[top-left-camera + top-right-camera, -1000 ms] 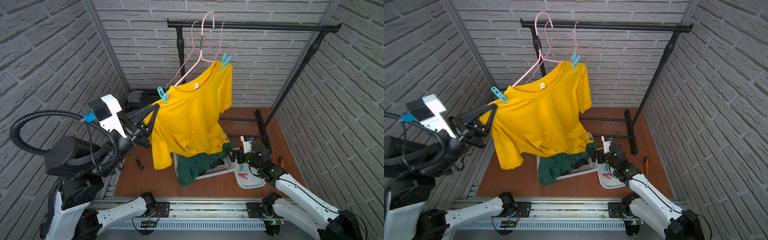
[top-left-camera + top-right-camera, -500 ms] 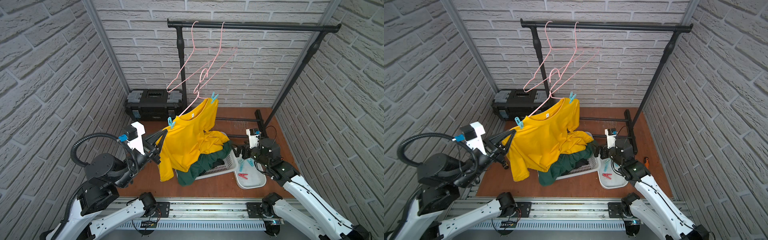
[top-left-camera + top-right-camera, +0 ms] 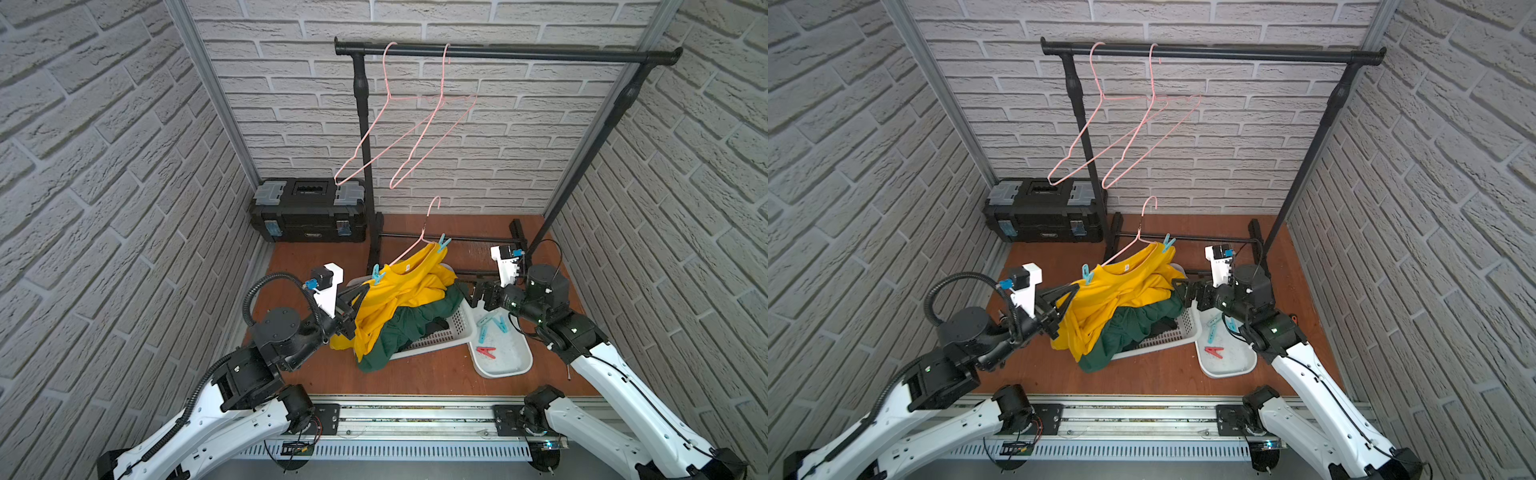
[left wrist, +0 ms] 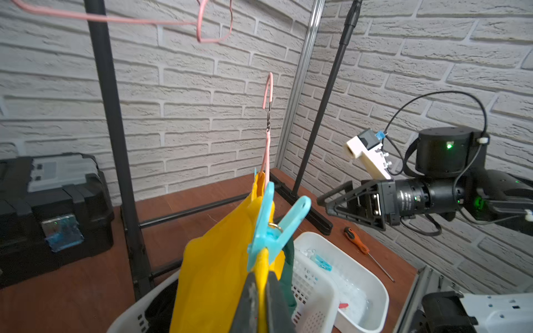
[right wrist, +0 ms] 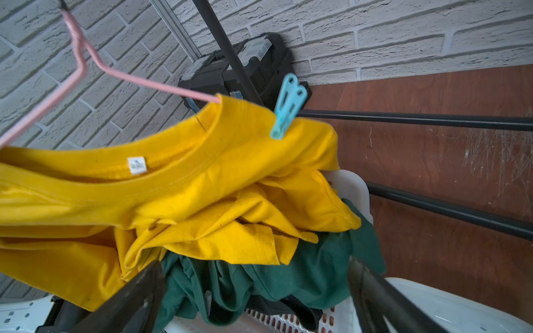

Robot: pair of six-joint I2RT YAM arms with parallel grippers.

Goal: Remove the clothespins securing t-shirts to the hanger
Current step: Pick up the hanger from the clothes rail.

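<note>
Over the middle of the table, the yellow shirt [image 3: 399, 291] sags onto the white basket [image 3: 457, 328], pegged to a pink hanger [image 3: 424, 232] that is off the rail [image 3: 498, 52]. Two teal clothespins grip it, one [image 3: 444, 242] on the shoulder nearer the right arm and one [image 3: 377, 274] on the shoulder nearer the left arm. Those two are what is left.

The green shirt [image 3: 407, 328] and a dark patch that looks like the black shirt [image 3: 434, 328] lie loose in the basket. Two bare hangers [image 3: 386, 137] hang on the rail. The white tray [image 3: 511, 365], beside the basket toward the right edge, holds loose teal clothespins [image 3: 492, 326] and a red one [image 3: 485, 352]. The job looks roughly two thirds done.

The left pincer [image 3: 365, 290] is clamped on the yellow shirt's shoulder and holds it up. The right pincer [image 3: 478, 296] stands wide and empty just beside the basket, facing the shirt.

The left wrist view shows what the top views cannot: the fingers press together on yellow cloth right below the nearer clothespin [image 4: 274, 227], whose handles stand free. It also shows an orange-handled screwdriver [image 4: 356, 236] near the right edge, which the right arm largely hides from above. The right wrist view shows the other clothespin [image 5: 287, 108] side-on, with its handles clear of the cloth.
</note>
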